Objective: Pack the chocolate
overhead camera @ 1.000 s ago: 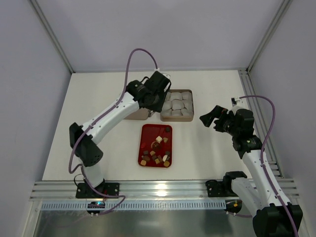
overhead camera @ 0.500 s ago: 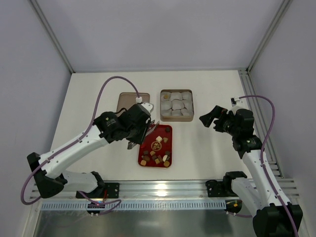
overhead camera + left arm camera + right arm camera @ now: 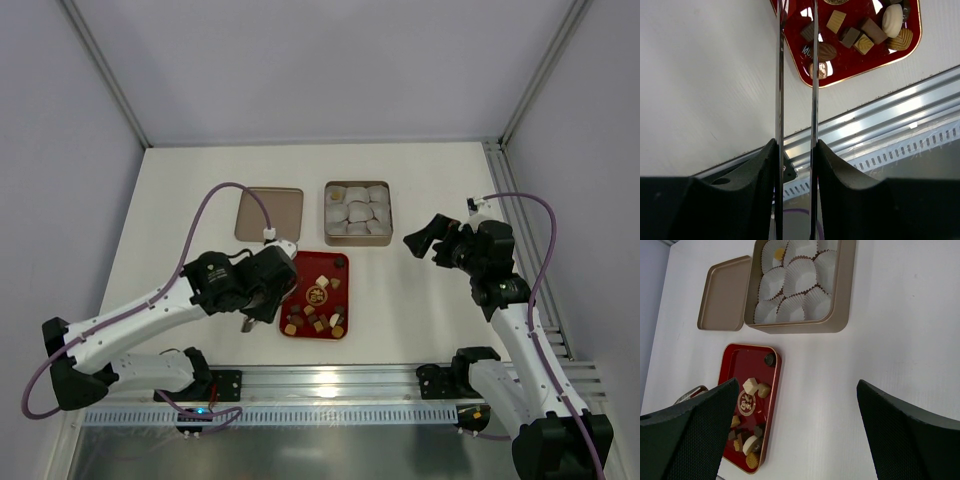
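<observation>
On the surface at near centre, chocolate in red tray, left end effector narrow, empty, at its left edge, right end effector wide, empty, cup-filled gold tin just beyond.

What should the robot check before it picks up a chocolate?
1. Chocolate there to pick: ok, several pieces lie on the red tray.
2. Gold box open: ok, its lid lies beside it.
3. Paper cups free: ok, most look empty.
4. Left hand ready: ok, its thin fingers stand a little apart, with nothing seen between them.
5. Left hand lined up on one piece: cannot tell, because the fingertips run out of the wrist picture.
6. Right hand out of the way: ok, it is open, off to the right of the box.
</observation>
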